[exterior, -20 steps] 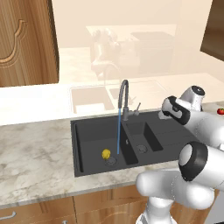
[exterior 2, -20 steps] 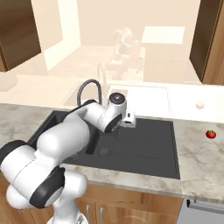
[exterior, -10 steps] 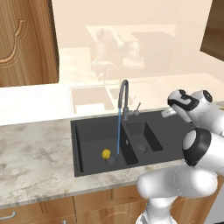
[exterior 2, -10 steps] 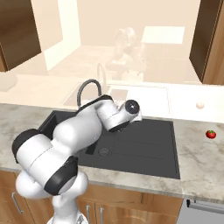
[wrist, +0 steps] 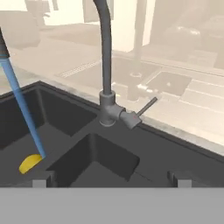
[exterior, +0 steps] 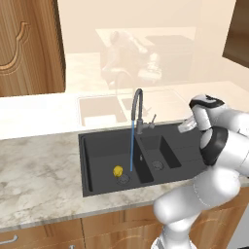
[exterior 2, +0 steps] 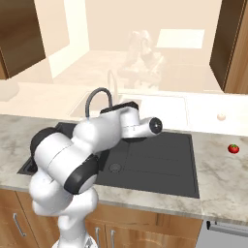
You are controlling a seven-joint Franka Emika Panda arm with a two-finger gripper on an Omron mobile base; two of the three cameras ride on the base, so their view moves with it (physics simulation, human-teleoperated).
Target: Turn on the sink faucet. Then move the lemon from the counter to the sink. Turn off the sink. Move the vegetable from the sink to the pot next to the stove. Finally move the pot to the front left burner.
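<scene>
One lemon (exterior: 117, 170), one sink (exterior: 97, 146), two basins

A small red tomato (exterior 2: 234, 148) rests on the worktop at the far right, well apart from the basin. A small pale round reflection of the tomato shows farther back in the lighter surface. Wooden cabinet doors (exterior: 26, 46) hang upper left; wooden drawer fronts (exterior: 44, 236) with metal handles run below.
</scene>
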